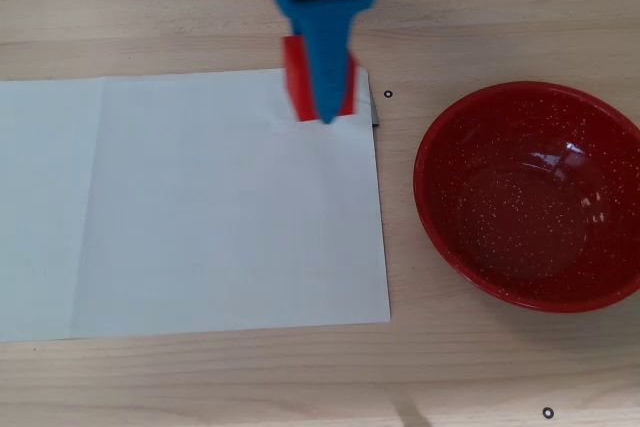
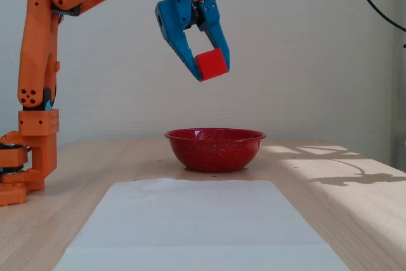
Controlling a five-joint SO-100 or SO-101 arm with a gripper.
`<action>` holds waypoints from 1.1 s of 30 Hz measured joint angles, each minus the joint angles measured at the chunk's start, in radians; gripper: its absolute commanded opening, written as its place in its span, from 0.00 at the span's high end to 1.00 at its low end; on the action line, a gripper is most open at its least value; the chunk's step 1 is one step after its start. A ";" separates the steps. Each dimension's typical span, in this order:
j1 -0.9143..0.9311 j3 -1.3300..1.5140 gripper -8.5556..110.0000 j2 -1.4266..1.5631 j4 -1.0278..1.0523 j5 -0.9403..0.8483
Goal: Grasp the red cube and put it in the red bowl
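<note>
Spanning the overhead view's left and centre, a white paper sheet [image 1: 200,207] lies on the wooden table [image 1: 480,7]. At its one-o'clock corner, the blue gripper [image 1: 325,112] clamps the red cube [image 2: 211,63] between nearly closed jaws, held high in the air. At three o'clock sits the red bowl [image 1: 530,197], empty.

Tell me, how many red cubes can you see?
1. The cube is up in the air, held between the blue fingers, above the table and not yet in the bowl. No others show.
</note>
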 measured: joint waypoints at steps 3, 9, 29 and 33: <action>0.109 -0.048 0.92 -0.002 0.000 -0.072; 0.308 -0.086 0.93 -0.011 -0.011 -0.196; 0.511 0.175 0.57 -0.183 -0.374 -0.321; 0.512 0.175 0.57 -0.183 -0.376 -0.319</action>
